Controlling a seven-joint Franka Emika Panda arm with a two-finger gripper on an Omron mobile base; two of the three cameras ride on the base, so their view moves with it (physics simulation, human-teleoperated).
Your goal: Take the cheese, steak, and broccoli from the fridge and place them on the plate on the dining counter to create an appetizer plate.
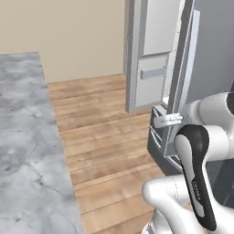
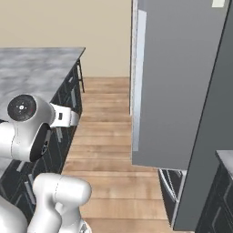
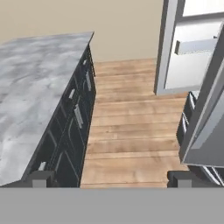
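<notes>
Gripper: in the hand view the gripper [image 3: 111, 178] is seen with its two tips set far apart, fully spread; nothing is held between them.
Aim: the hand is pointed down the wooden floor [image 3: 131, 127], between the counter and the fridge.
Fridge: the fridge [image 1: 157, 59] is seen with doors swung open; white door shelves are visible in the left base and hand views, and a grey door face in the right base view.
Fridge contents: the inner shelves are hidden by the doors, so no food can be made out.
Counter: the counter [image 3: 37, 83] lies to the left in all three views, marble top over a dark base with drawers; the fridge is across the floor from it.
Cheese, steak, broccoli, plate: their places cannot be told from these views.
Done: judged from the open doors, the fridge has been opened.
Left: no item has been picked up, so it is judged that all three fetches and placements remain.
Next: a reach into the fridge is thought to be called for, once the hand is turned toward the shelves.
Risk: the door edges stand near the arm and could be struck in turning.
</notes>
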